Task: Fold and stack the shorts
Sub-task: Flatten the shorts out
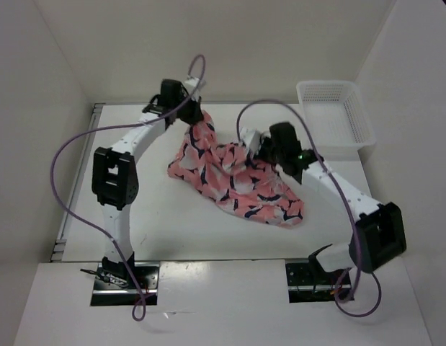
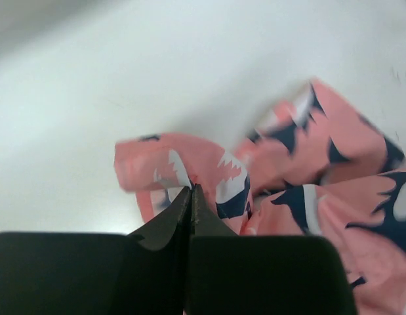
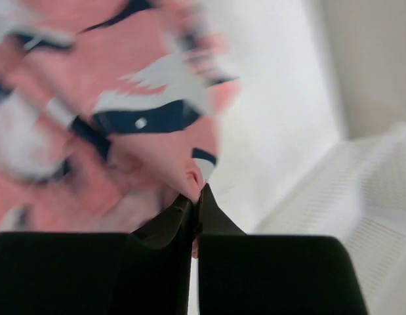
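Note:
The salmon-pink shorts (image 1: 233,176) with navy-and-white shapes lie crumpled across the middle of the white table. My left gripper (image 1: 195,109) is shut on a far corner of the shorts and holds it lifted at the back; in the left wrist view the fabric (image 2: 189,167) is pinched at the tips of my left gripper (image 2: 191,188). My right gripper (image 1: 250,142) is shut on another edge of the shorts near the middle right; in the right wrist view the cloth (image 3: 143,118) is pinched between the tips of my right gripper (image 3: 197,190).
A white perforated basket (image 1: 336,117) stands at the back right of the table and shows blurred in the right wrist view (image 3: 360,197). Purple cables loop above both arms. White walls close in the table on three sides.

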